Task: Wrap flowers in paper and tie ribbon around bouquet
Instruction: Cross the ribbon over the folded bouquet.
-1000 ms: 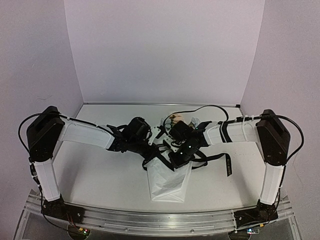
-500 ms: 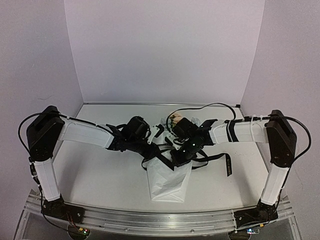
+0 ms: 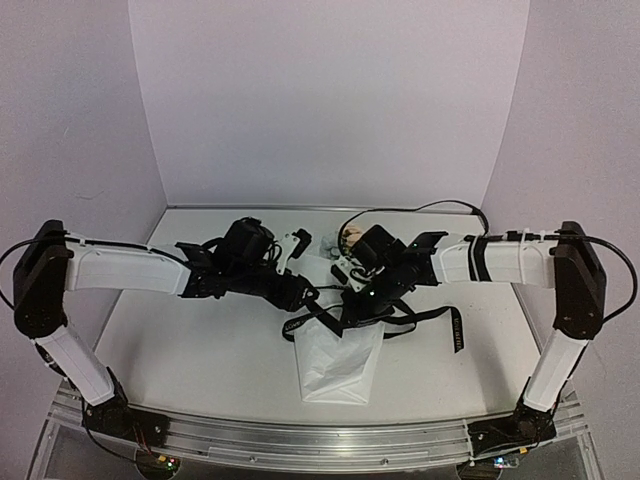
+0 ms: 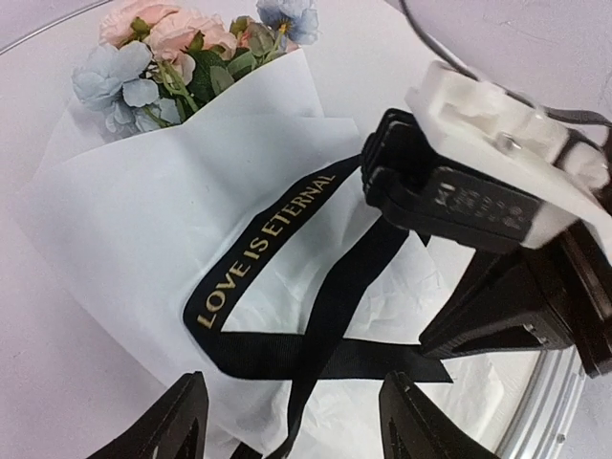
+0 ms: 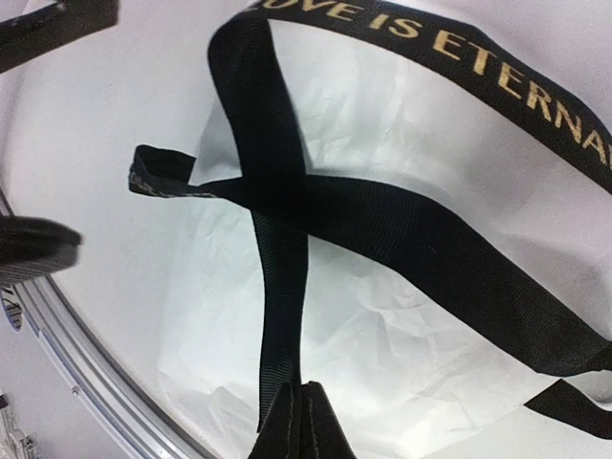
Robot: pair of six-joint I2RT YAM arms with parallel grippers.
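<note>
Fingers of your left pincer (image 4: 301, 421) stand well apart and clamp nothing. One black strand of the ribbon (image 4: 258, 244) runs down into the gap between them, and the wrist view does not show whether it touches either finger. Your right pincer (image 5: 298, 421) is pressed together on a strand of that same ribbon. The strand rises straight from its tips and crosses a second, wider band that lies slantwise over the paper (image 5: 382, 316). Above the crossing, the strand bends into a loop whose gold lettering reads "LOVE IS ETERNAL". A short loose end pokes out to one side of the crossing. Crumpled and white, the paper is folded around the stems, and the flowers (image 4: 172, 48), peach and pale blue with green leaves, stick out of its far end. From above, you see both pincers meeting over the middle of the bouquet (image 3: 340, 365). It lies on the tabletop (image 3: 200, 340) between the two arms, blooms toward the back wall and paper toward the near edge. Another ribbon end lies flat on the tabletop just right of the bouquet, under the right arm.
</note>
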